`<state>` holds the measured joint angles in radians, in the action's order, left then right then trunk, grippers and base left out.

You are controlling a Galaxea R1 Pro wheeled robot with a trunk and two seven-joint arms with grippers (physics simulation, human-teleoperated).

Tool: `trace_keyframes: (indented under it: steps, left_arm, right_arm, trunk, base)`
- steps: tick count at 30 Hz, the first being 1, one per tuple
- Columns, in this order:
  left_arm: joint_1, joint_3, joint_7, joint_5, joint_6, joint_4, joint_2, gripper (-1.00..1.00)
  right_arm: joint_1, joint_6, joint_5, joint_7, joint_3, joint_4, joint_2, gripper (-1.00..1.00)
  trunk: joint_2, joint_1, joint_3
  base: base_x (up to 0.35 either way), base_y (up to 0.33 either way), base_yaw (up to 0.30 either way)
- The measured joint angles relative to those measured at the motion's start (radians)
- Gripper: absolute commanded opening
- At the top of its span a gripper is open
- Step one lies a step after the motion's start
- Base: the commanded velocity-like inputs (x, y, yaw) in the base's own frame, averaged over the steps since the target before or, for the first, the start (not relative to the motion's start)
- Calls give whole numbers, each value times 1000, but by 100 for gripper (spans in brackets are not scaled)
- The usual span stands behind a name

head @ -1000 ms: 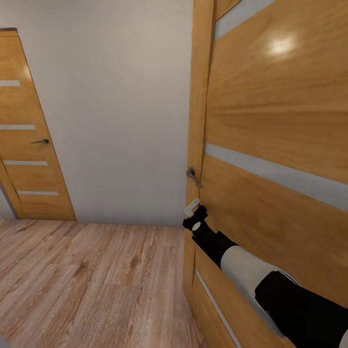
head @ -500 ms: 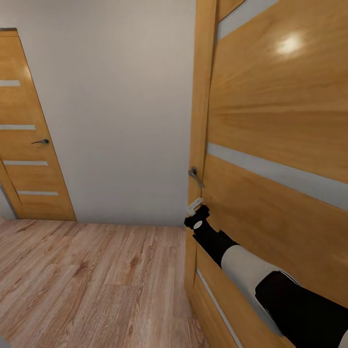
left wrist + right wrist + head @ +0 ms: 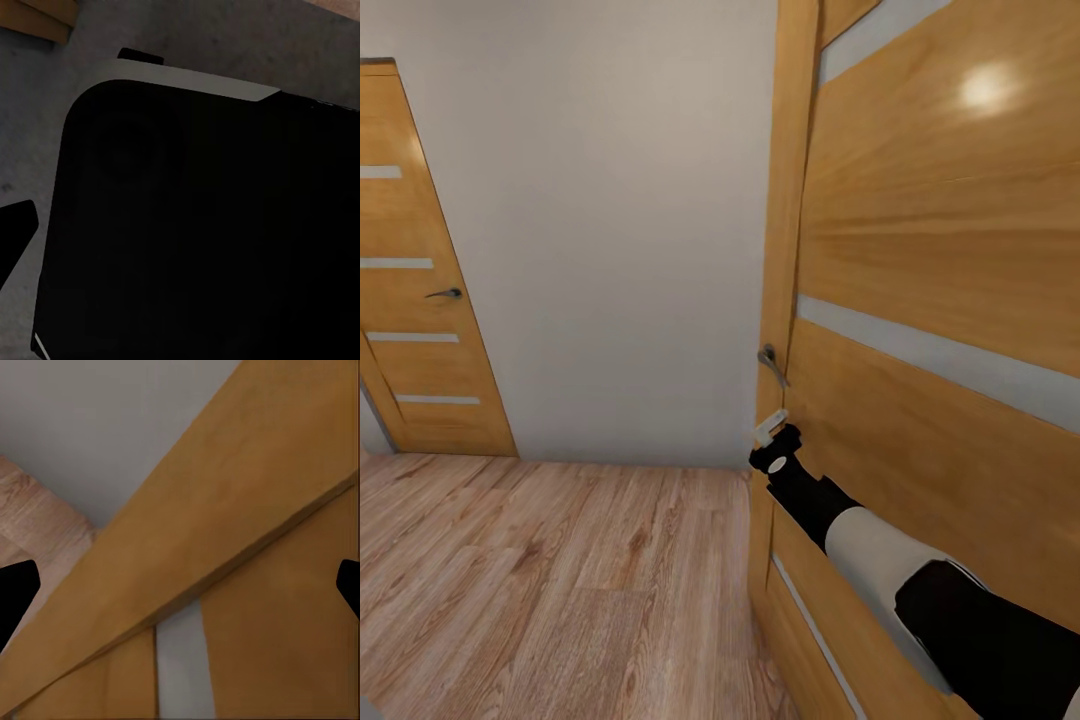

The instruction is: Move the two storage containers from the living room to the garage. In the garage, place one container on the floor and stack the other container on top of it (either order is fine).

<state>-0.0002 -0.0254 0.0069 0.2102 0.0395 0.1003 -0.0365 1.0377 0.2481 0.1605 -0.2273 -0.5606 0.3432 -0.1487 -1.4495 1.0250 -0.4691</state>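
The right claw [image 3: 770, 432], fingers spread wide and empty, presses the door [image 3: 940, 300] just under its handle [image 3: 768, 362] at mid-frame; likely pushing through toward the containers, which I cannot place.

Right arm [image 3: 880, 560] stretched forward, its tool [image 3: 770, 428] with fingers spread apart.

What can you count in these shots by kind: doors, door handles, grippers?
Doors: 2, one far left, one near right
Door handles: 2, far, near
Grippers: 1, right gripper just below the near handle
Total: 5
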Motion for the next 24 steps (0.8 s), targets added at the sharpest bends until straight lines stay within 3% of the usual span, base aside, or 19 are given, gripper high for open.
trace_keyframes:
  steps: [13, 24]
  left_arm:
    - [0, 0, -1, 0, 0, -1, 1, 100]
    - [0, 0, 0, 0, 0, 0, 0, 100]
  right_arm:
    - [0, 1, 2, -2, 4, 0, 2, 100]
    - [0, -1, -2, -10, -3, -1, 10, 100]
  trunk:
    - [0, 0, 0]
    - [0, 0, 0]
  base:
    - [119, 0, 0]
    - [16, 0, 0]
